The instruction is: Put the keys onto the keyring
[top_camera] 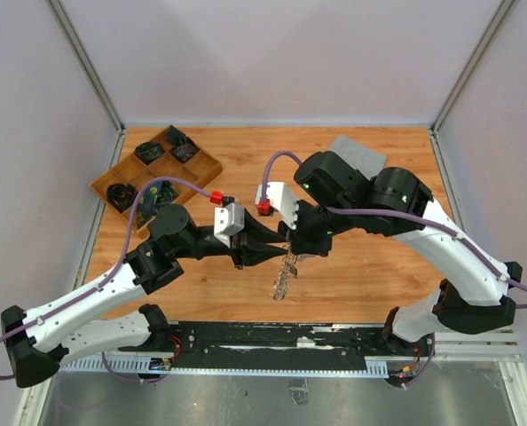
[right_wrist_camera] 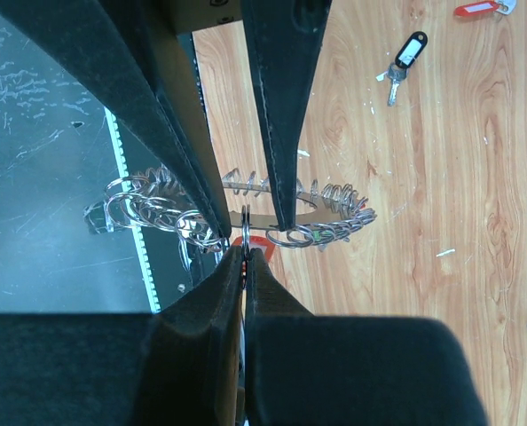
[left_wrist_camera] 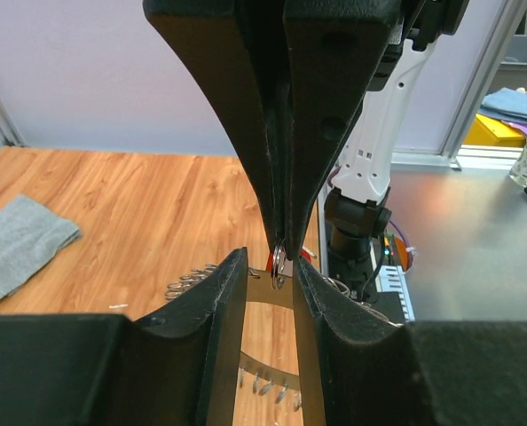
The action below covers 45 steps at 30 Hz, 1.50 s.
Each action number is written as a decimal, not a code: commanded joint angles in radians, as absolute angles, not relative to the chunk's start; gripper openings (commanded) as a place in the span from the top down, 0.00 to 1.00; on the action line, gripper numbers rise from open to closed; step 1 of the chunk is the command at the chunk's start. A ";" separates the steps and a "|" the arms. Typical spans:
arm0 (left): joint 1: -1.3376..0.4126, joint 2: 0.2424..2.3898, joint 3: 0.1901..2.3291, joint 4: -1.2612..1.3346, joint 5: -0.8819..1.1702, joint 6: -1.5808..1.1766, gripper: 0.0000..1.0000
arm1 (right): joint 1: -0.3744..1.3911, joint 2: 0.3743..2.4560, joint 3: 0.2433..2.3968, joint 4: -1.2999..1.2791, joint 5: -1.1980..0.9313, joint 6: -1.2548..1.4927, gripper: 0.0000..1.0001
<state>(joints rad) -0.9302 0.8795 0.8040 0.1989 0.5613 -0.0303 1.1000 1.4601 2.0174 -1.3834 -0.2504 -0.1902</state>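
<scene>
The wooden table (top_camera: 379,266) carries a compartmented tray (top_camera: 212,167) at its far left and a grey cloth (top_camera: 357,151) at its far right. Neither plays a part here. The left arm (top_camera: 95,297) and right arm (top_camera: 441,235) reach in from their own sides and meet nose to nose above the middle of the table.

The keyring (right_wrist_camera: 334,226) hangs just below that meeting point, lifted off the table, with its fringe of small metal loops dangling on both sides. The left pincer (left_wrist_camera: 271,284) has its fingers a little apart, and a flat piece of the keyring spans the gap between them. It appears to be clamped across that piece and carrying the ring.

The right pincer (right_wrist_camera: 246,253) is pressed tight together on a small split ring. A sliver of red shows just behind its tips, which I take to be the red key (right_wrist_camera: 255,241). That split ring touches or nearly touches the keyring's rim, right between the left fingers.

By my judgement the task is in the middle of threading one key: it is held at the rim, but the pictures do not show whether its loop has gone on. The right wrist view shows a black-tagged key (right_wrist_camera: 404,60) lying on the table well away from the ring, and a second red tag (right_wrist_camera: 475,9) beyond it at the picture's edge. At least those two remain to be picked up and threaded. I cannot tell whether any key already hangs among the fringe.
</scene>
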 commanded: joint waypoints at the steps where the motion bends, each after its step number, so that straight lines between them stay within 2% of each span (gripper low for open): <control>1: -0.932 0.886 0.835 0.207 0.577 -0.026 0.67 | 1.100 1.442 2.012 -1.336 -0.271 -0.207 0.99; 10: -0.934 0.895 0.848 0.207 0.584 -0.026 0.72 | 1.100 1.436 1.984 -1.324 -0.272 -0.210 0.99; 17: -0.934 0.899 0.848 0.200 0.590 -0.026 0.89 | 1.100 1.430 1.983 -1.318 -0.268 -0.210 0.99; 19: -0.934 0.900 0.847 0.198 0.592 -0.025 0.89 | 1.100 1.426 1.985 -1.314 -0.267 -0.209 0.99; 22: -0.934 0.900 0.846 0.195 0.594 -0.025 0.82 | 1.100 1.422 1.989 -1.310 -0.263 -0.207 0.99; 26: -0.935 0.900 0.844 0.195 0.594 -0.023 0.82 | 1.100 1.419 1.989 -1.307 -0.258 -0.207 0.99; 32: -0.935 0.895 0.845 0.195 0.590 -0.020 0.96 | 1.099 1.423 1.986 -1.305 -0.258 -0.208 0.99; 35: -0.934 0.889 0.847 0.196 0.585 -0.020 1.00 | 1.100 1.427 1.984 -1.305 -0.258 -0.207 0.99; 40: -0.934 0.877 0.850 0.195 0.579 -0.020 0.99 | 1.100 1.430 1.984 -1.305 -0.260 -0.206 0.99; 43: -0.934 0.874 0.852 0.196 0.577 -0.023 0.87 | 1.100 1.431 1.985 -1.306 -0.259 -0.205 0.99; 45: -0.935 0.873 0.850 0.204 0.577 -0.027 0.82 | 1.100 1.430 1.981 -1.304 -0.259 -0.206 0.99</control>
